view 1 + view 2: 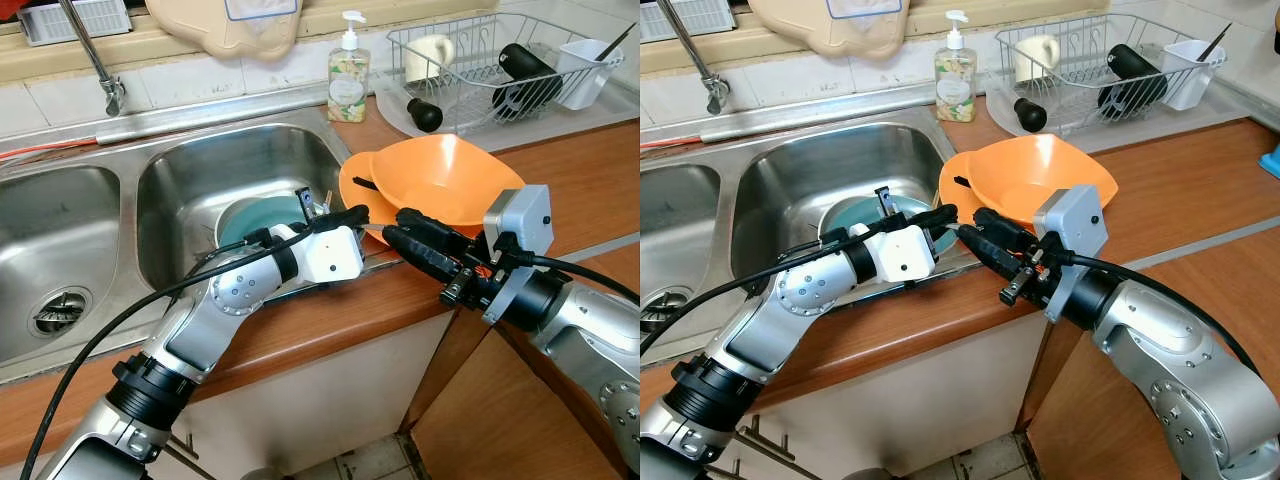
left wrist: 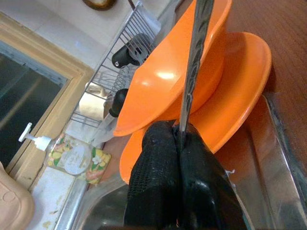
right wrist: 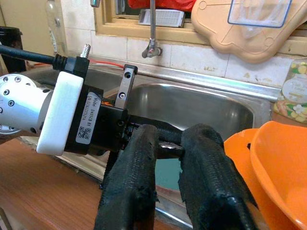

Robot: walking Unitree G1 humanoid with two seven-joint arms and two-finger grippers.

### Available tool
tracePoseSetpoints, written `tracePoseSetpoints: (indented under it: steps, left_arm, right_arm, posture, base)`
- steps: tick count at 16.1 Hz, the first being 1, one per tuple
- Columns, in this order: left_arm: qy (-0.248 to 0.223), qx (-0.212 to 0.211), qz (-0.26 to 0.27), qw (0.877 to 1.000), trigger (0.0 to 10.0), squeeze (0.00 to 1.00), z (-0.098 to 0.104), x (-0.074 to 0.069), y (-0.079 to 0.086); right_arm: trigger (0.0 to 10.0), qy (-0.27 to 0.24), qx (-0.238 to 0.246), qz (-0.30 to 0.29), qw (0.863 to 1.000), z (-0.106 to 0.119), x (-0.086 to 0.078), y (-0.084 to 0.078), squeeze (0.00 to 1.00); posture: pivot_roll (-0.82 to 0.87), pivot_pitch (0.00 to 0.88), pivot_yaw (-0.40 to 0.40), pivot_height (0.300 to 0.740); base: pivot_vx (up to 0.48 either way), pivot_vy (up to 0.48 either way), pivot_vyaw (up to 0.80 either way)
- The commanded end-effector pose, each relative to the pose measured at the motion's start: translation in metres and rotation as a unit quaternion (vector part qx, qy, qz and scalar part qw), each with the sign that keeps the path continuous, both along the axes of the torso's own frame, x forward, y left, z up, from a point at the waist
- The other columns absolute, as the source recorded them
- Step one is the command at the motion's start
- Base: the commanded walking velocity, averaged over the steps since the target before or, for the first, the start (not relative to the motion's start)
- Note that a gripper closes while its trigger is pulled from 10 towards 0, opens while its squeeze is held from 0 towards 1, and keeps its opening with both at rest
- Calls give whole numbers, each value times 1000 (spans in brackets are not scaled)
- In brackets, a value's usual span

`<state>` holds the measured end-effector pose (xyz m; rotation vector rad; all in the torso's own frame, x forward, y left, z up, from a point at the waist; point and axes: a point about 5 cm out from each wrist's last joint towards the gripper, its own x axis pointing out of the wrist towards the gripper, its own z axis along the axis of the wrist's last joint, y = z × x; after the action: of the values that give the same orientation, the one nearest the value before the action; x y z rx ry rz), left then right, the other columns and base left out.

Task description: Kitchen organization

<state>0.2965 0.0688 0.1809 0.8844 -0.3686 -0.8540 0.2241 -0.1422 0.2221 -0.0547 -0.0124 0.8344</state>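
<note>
Right gripper (image 1: 390, 225): nearest to me, over the front edge of the brown wooden countertop (image 1: 330, 325). In its wrist view its two black fingers (image 3: 132, 187) stand a little apart on either side of the thin metal utensil handle (image 2: 194, 62); I cannot tell whether they are touching it.

Left gripper (image 1: 358, 213): tip to tip with the right one, fingers pinched tight on that handle, which runs out of them towards the orange dishes.

Step in hand: I judge this a pass of the utensil from left to right. I would close the right fingers squarely across the handle, and only then let the left ones ease off. Which kind of utensil it is, I cannot tell.

Care: the handle is slim and smooth, so a grip on its edge may let it twist or slip down to the sink.

Just beyond: the orange plastic bowl (image 1: 450, 175) sits tilted in the orange plastic plate (image 1: 355, 190) at the sink's edge. I keep my arms clear of their rims.

Sink: a teal round plate (image 1: 262, 215) lies in the stainless steel basin (image 1: 200, 180), behind the left wrist.

Farthest: the wire dish rack (image 1: 480, 75) holds a white mug and dark utensils, a likely home for the piece; a soap pump bottle (image 1: 348, 70) stands beside it.
</note>
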Motion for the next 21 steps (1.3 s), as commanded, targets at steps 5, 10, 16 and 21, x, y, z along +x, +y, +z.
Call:
tracePoseSetpoints:
  steps: [5,10,16,21]
  left_arm:
    - [-7,28,58,998,0,0,3,18,32]
    - [35,102,159,981,2275,0,-15,44,86]
    - [144,134,231,953,10000,847,-45,66,107]
    - [169,146,232,947,10000,1000,-55,65,113]
  right_arm:
    - [10000,-6,-29,-17,999,0,1,-1,0]
    - [10000,11,-63,-7,998,-11,-2,7,0]
    - [10000,14,-95,-44,994,-23,9,15,0]
    - [10000,4,-95,-58,994,-22,14,21,0]
  posture:
    - [-62,0,85,740]
    - [-56,0,90,740]
    - [-60,0,98,740]
    - [-64,0,90,740]
  base:
    - [0,0,0]
    - [0,0,0]
    - [0,0,0]
    - [0,0,0]
